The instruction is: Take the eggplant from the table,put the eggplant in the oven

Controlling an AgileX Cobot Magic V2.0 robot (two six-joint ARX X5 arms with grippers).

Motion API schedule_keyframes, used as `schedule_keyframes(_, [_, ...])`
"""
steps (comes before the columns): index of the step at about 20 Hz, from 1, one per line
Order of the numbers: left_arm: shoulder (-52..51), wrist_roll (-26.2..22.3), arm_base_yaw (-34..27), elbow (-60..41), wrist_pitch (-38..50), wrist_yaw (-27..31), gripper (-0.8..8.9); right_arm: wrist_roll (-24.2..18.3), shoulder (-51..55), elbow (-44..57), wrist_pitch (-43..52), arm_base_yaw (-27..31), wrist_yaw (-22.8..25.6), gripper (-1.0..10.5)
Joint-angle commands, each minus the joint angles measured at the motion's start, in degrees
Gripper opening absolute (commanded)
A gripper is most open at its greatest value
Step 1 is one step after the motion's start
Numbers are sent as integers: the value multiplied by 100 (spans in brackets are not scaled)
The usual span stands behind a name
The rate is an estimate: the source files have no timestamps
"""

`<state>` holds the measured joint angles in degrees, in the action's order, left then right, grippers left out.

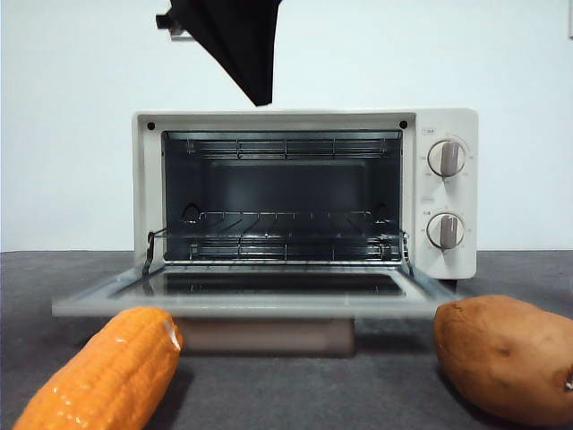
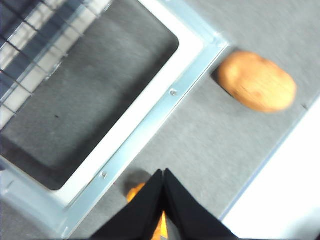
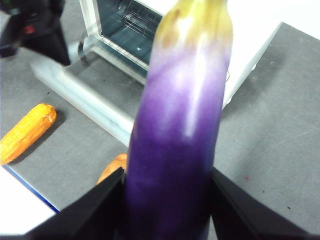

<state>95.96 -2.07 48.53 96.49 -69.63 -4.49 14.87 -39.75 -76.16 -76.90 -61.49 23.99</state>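
Above the table point(image 3: 280, 140), right pincer point(image 3: 167, 200) clamps the eggplant point(image 3: 180, 135); left pincer point(image 2: 164, 175), jaws together, hangs over the open oven point(image 1: 304, 193).

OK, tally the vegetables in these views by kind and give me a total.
Eggplant: 1, held in the right gripper
Corn cob: 1, on the table
Sweet potato: 1, on the table
Total: 3
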Motion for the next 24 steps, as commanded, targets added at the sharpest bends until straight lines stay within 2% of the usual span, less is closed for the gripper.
schedule_keyframes(1, [-96,-90,109,140,42,2,6,-17,-63,-98,-369,-74,-17,152])
schedule_keyframes(8, [-684,22,-271,-17,708,372,6,-365,-361,-98,22,-79,-210,152])
schedule_keyframes(11, [-1172,70,-610,-551,1132,369,6,-409,-651,-98,424,-79,-210,152])
schedule_keyframes(13, [-1609,162,-883,-1169,1589,369,6,-636,-901,-98,667,-79,-212,152])
schedule_keyframes(17, [-2638,404,-1471,-2675,2479,367,6,-1193,-1687,-98,1176,-79,-208,152])
schedule_keyframes(24, [-4205,920,-2396,-5176,4151,367,6,-2861,-3519,-98,2881,-20,-153,152])
